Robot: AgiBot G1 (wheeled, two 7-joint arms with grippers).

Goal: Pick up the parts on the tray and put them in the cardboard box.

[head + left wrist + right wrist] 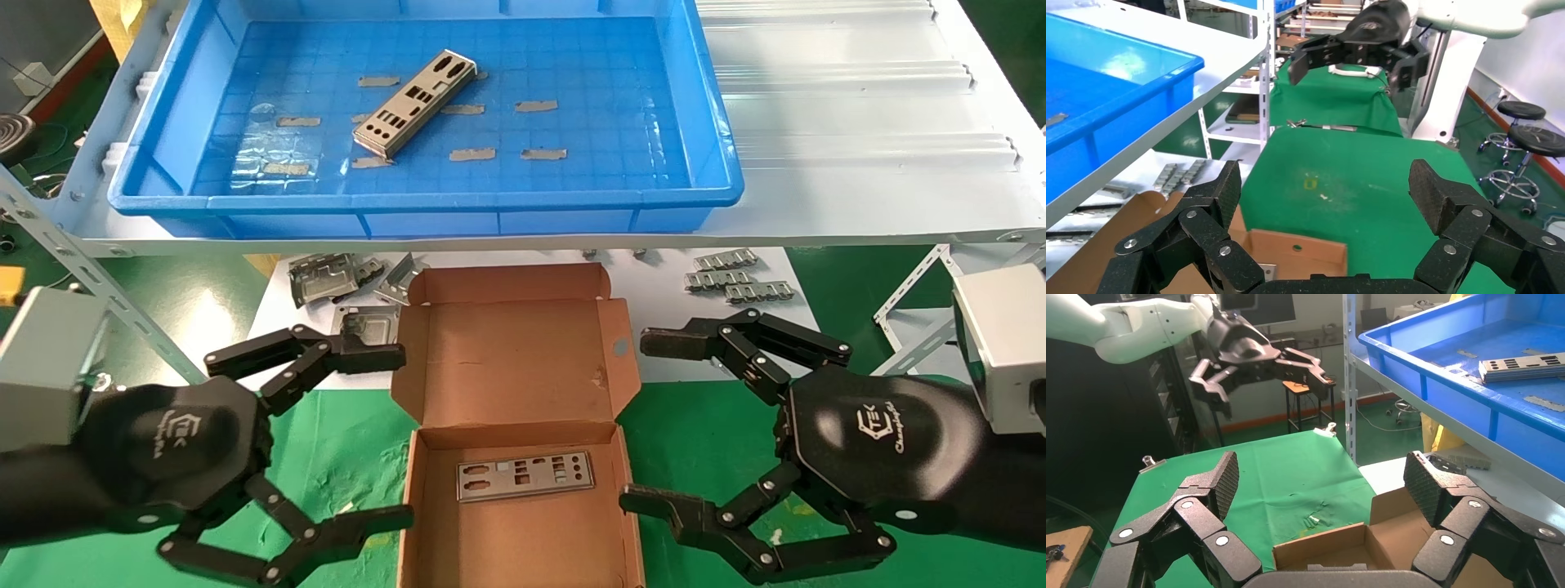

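— Head view first: where are the parts sitting?

— One part [415,103] is lying slantwise on the tray [719,175] floor among tape scraps [536,106]. Another [525,475] is lying flat in the box [515,359], whose lid is standing open.

— And the grippers?

— Both are hovering low beside the box, spread wide and gripping nothing: left gripper [372,433] on its left, right gripper [654,420] on its right. Brackets [327,278] and strips [735,278] are resting on the white sheet under the shelf.
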